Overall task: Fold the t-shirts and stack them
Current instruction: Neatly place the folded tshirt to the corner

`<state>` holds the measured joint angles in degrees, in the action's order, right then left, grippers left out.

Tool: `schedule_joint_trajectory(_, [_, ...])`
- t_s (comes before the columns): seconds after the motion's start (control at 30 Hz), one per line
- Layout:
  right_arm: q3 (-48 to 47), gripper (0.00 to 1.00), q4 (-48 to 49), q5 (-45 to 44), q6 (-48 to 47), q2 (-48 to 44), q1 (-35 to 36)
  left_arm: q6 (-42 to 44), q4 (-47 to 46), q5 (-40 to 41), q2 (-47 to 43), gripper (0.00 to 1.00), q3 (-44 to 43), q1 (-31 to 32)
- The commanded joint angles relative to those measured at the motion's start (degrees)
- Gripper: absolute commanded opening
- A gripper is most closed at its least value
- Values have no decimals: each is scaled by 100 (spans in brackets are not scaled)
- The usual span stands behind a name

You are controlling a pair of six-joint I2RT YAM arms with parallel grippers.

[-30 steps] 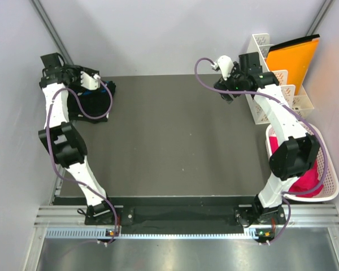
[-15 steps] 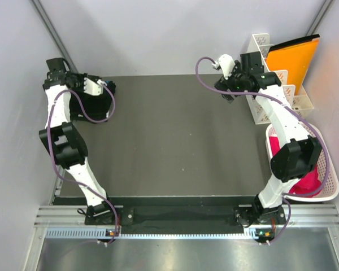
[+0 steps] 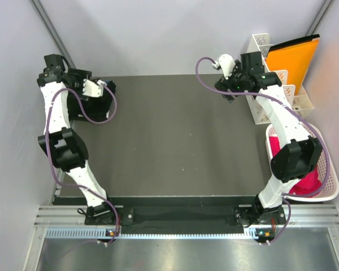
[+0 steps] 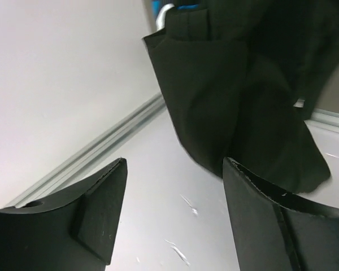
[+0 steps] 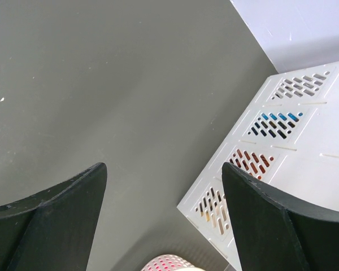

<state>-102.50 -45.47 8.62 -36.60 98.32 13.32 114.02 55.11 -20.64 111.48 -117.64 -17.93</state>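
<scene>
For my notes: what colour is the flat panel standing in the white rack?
The flat panel is orange, clearest in the top external view.

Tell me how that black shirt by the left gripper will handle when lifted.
The black shirt looks floppy: it lies in soft creases, so it would likely sag from a pinch. Thin cloth, so probably light.

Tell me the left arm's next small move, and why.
Probably lift the left gripper up and away from the shirts. Its jaws stand open with nothing between them, and the shirts lie just past its fingertips at the table's far left corner, so the placing looks finished.
</scene>
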Motion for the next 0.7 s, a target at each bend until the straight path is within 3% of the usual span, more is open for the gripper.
schedule_joint_trajectory(0.0, [-139, 83, 12, 52, -49, -261, -23, 3839, 957, 236, -819, 73, 196, 132])
schedule_joint_trajectory(0.33, [-244, 83, -32, 175, -32, -279, -14, 3611, 1168, 149, -2209, 73, 2340, 325])
schedule_joint_trajectory(0.43, [-218, 83, -23, 201, -23, -287, 4, 2891, 556, 202, -2744, 74, 3286, 545])
schedule_joint_trajectory(0.5, [-200, 83, -23, 201, -23, -305, 21, 1953, -673, 78, -3296, 77, 3895, 834])
schedule_joint_trajectory(0.53, [-218, 83, -49, 201, -49, -305, 30, 1697, -843, 478, -3473, 77, 4290, 1009])
schedule_joint_trajectory(0.67, [-594, 84, -119, 227, -119, -147, 48, 370, -1257, 1069, -3809, 81, 4566, 1685])
